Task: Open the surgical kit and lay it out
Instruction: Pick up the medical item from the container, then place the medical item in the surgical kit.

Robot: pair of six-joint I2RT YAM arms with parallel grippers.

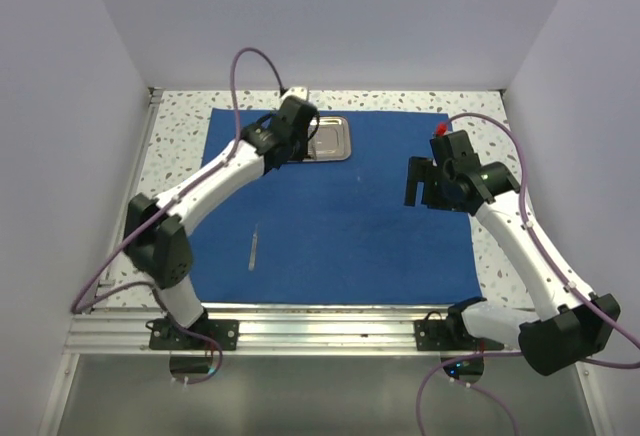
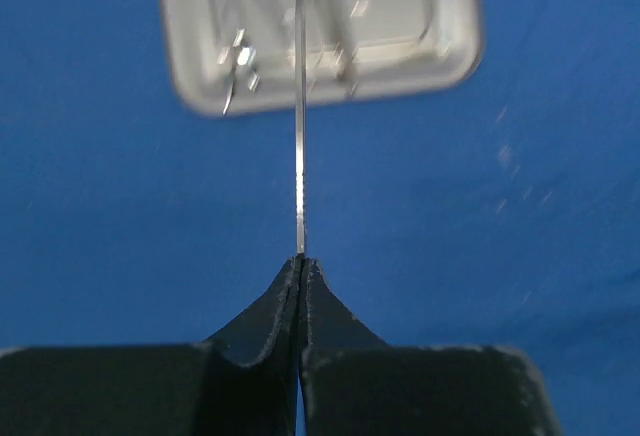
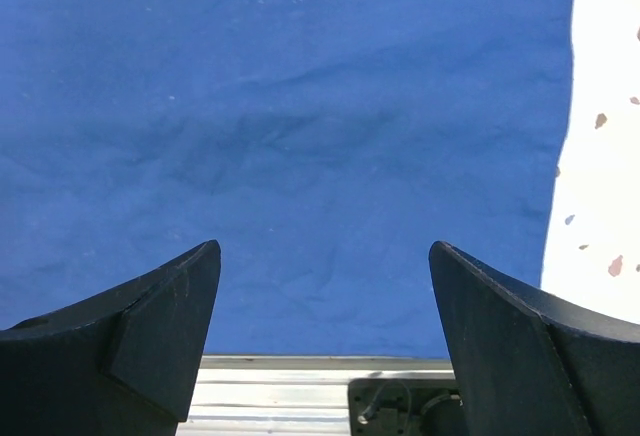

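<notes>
The royal-blue cloth (image 1: 350, 226) lies spread flat on the table. The steel tray (image 1: 335, 140) sits at its far edge, left of centre. My left gripper (image 1: 303, 142) hovers at the tray's near-left side. In the left wrist view it (image 2: 301, 261) is shut on a slim steel instrument (image 2: 299, 156) seen edge-on, its tip pointing over the tray (image 2: 330, 84), which holds blurred shiny pieces. Slim steel tweezers (image 1: 254, 248) lie on the cloth at the near left. My right gripper (image 1: 420, 184) is open and empty above the cloth's right part (image 3: 300, 106).
Speckled white tabletop (image 1: 180, 126) borders the cloth and shows at the right in the right wrist view (image 3: 605, 156). An aluminium rail (image 1: 330, 321) with the arm bases runs along the near edge. White walls enclose the left, back and right.
</notes>
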